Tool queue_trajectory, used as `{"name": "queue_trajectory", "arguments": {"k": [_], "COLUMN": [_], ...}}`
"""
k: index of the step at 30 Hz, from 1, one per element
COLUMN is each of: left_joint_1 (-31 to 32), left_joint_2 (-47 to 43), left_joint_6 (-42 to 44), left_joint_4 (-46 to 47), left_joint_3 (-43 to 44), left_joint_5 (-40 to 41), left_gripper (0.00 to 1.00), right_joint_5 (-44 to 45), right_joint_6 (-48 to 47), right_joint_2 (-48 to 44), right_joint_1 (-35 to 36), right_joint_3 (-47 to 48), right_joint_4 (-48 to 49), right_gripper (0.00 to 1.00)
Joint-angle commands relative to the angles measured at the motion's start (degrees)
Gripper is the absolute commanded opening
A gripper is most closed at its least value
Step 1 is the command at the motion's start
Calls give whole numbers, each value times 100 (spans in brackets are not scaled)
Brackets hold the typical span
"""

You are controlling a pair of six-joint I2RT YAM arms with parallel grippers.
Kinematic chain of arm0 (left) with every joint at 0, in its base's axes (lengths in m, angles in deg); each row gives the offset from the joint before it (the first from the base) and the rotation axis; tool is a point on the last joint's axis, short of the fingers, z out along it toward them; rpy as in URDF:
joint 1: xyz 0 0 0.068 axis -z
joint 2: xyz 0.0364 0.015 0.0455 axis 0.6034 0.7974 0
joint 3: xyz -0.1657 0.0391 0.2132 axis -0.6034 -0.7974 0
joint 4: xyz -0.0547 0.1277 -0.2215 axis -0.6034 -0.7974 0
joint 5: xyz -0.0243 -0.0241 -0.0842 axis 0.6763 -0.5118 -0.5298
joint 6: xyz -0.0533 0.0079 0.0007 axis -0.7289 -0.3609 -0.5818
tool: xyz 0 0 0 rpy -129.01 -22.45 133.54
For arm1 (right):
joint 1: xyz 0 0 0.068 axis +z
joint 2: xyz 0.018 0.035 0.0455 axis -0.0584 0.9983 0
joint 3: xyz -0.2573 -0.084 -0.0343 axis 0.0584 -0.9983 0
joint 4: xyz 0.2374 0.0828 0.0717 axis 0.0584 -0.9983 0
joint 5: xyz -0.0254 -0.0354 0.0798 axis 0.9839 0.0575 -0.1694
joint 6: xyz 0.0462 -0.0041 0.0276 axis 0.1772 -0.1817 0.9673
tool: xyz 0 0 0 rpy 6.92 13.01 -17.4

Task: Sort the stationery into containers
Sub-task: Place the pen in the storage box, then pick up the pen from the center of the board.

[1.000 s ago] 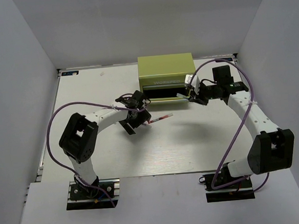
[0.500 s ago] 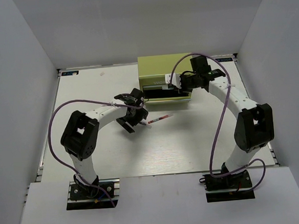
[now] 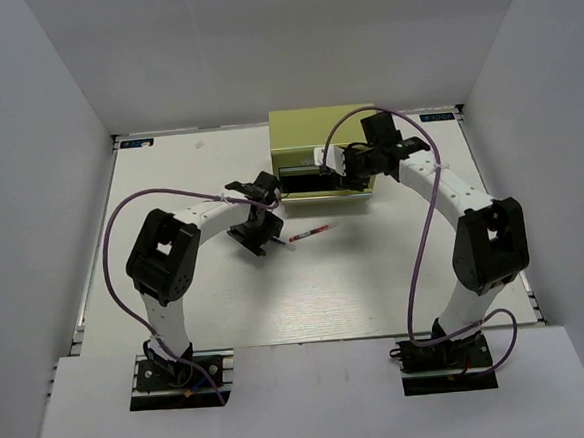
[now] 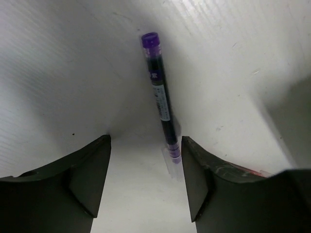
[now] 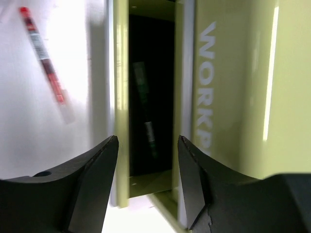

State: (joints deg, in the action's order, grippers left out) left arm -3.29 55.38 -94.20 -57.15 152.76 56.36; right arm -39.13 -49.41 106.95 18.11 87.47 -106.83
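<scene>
right gripper (image 5: 146, 141): swung left from beside the cabinet's (image 3: 311, 130) right end to over its open drawer (image 5: 121, 97); jaws, shut before, now parted | left gripper (image 4: 145, 140): edged slightly left; jaws narrower, dark pen (image 4: 159, 97) lying between them

The cabinet (image 5: 233, 97) is painted metal, smooth and glossy enough to throw reflections. The dark pen (image 4: 160, 97) looks shiny plastic with a clear end. The white counter (image 4: 58, 73) is matt, finely ribbed.

Red-and-white pen (image 3: 313, 232) lies flat before the olive cabinet (image 3: 324, 132), drawer open
</scene>
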Motion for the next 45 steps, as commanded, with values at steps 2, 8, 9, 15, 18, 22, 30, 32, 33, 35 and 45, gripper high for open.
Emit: {"name": "queue_trajectory", "arguments": {"k": [2, 8, 9, 15, 18, 22, 30, 32, 33, 35, 45], "left_joint_1": [-34, -34, -34, -34, -34, 28, 89, 89, 89, 89, 89], "left_joint_2": [238, 713, 714, 591, 424, -206, -1376, -1518, -1580, -1782, -1976], "left_joint_6": [-176, -176, -176, -176, -124, 174, 1720, 2222, 2406, 3144, 6948], "left_joint_4": [-435, -946, -947, -762, -597, -78, 2276, 3015, 3270, 4288, 5173], "left_joint_3": [563, 932, 933, 547, 415, 273, -578, -867, -974, -1351, -1320], "left_joint_5": [131, 131, 71, -106, -106, -36, -482, -659, -921, -1291, -3058], "left_gripper": [68, 56, 51, 26, 15, 10, 0, 0, 0, 0, 0], "right_joint_5": [-339, -567, -594, -603, -620, -612, -365, -287, -269, -199, 39], "right_joint_6": [381, 767, 812, 1277, 1462, 1708, 2112, 2166, 2166, 2209, 2385], "right_joint_2": [-761, -1430, -1484, -1835, -1976, -2117, -2547, -2609, -2644, -2679, -2855], "right_joint_1": [8, -1, -1, -27, -18, -18, -45, -45, -53, -62, -150], "right_joint_3": [-557, -1340, -1429, -1789, -1982, -2246, -2870, -2958, -2959, -3038, -3275], "right_joint_4": [218, 464, 499, 710, 799, 886, 1343, 1370, 1361, 1414, 1695], "right_gripper": [58, 58, 58, 61, 74, 90, 90, 90, 90, 90, 90]}}
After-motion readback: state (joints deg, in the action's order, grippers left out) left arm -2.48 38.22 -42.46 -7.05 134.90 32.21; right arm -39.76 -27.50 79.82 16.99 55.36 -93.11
